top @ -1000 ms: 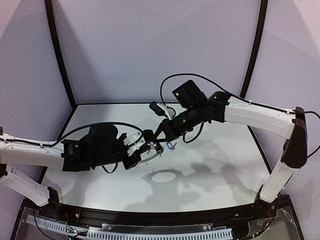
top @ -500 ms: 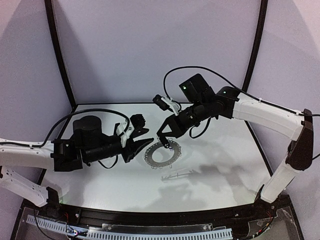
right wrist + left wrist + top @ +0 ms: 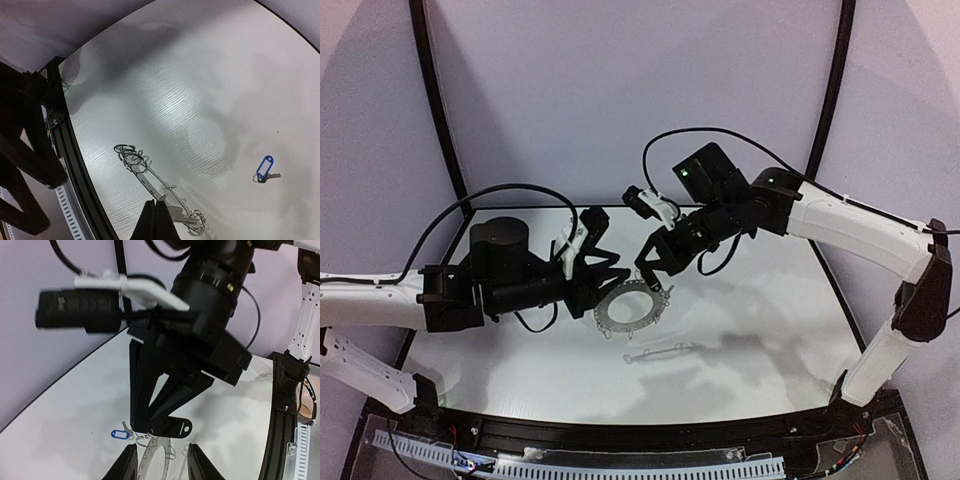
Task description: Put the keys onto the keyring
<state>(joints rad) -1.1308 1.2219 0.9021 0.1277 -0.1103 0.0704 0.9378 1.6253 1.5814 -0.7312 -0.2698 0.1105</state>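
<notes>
Left gripper now agape (near keyring)

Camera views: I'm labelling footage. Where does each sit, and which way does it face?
Top external: above, behind the robot, looking down on the table; left arm, right arm show.
Left wrist: faces the right gripper; own fingertips at bottom.
Right wrist: looks down at the table; shut right gripper at bottom.
Wrist views share the keyring and blue-tagged key.
</notes>
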